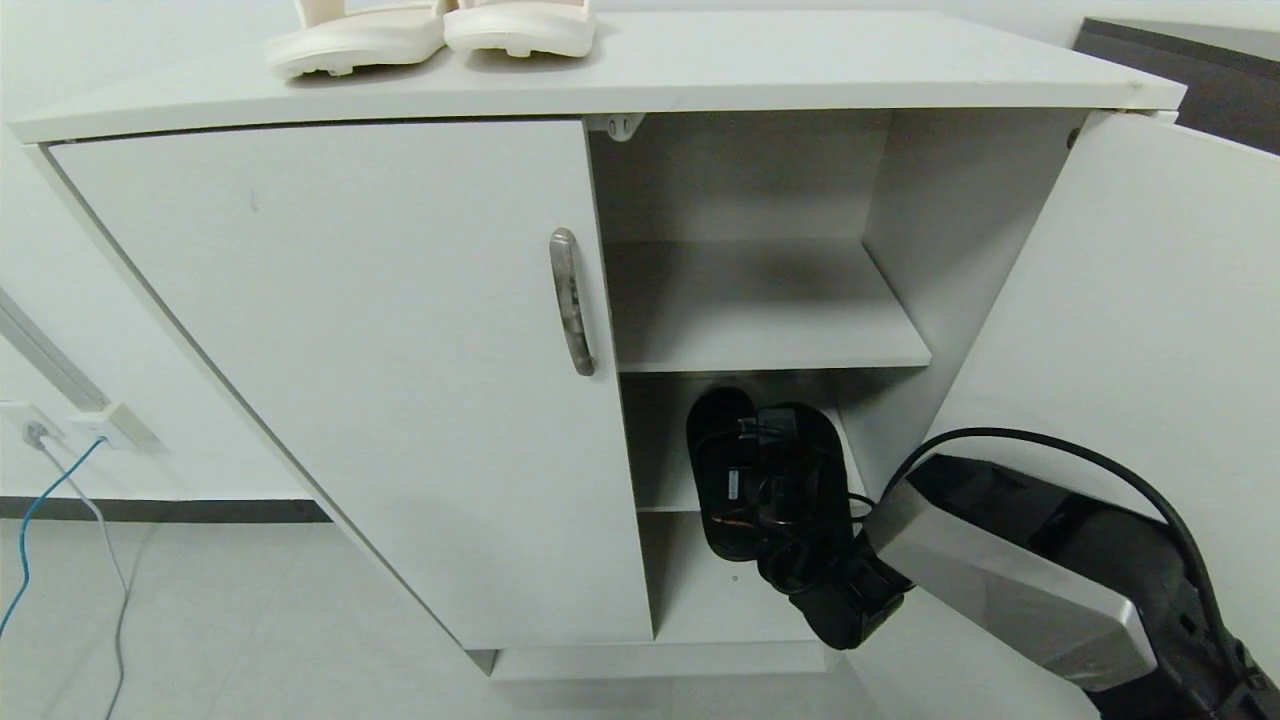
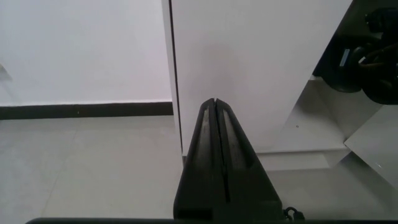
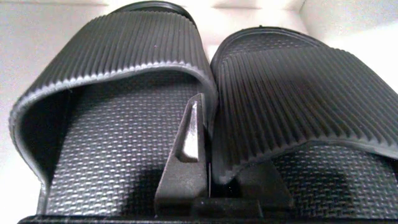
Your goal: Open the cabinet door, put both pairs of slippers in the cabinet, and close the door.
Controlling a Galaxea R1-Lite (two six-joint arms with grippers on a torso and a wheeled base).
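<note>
While the white cabinet (image 1: 700, 70) is taking up most of the head view, its left door (image 1: 350, 350) is sitting closed across the left and middle of the frame. Its right door (image 1: 1130, 330) is standing swung wide open along the right edge. Between the doors the inside is showing: an upper shelf (image 1: 760, 310) is lying bare at the center of the frame, and a lower shelf (image 1: 660, 480) is sitting beneath it.

A pair of black slippers (image 1: 740, 470) is lying side by side at that lower shelf, in the lower middle of the frame, with the toes pointing into the cabinet and the heels sticking out past the shelf's front edge. Whether the soles are resting fully on the shelf is not clear. A pair of cream slippers (image 1: 430, 35) is sitting on the cabinet top at the upper left, well apart from the black pair.

The right gripper (image 1: 815, 575) is reaching in from the lower right and is grasping the black pair. In the right wrist view its fingers (image 3: 193, 134) are pinching the two neighboring straps of the slippers (image 3: 124, 93) together. The left gripper (image 2: 214, 104) is hanging low before the closed door with its jaws clenched together on nothing.

A metal handle (image 1: 570, 300) is running down the closed door's right edge. A wall socket (image 1: 35, 432) with cables is showing at the left edge.
</note>
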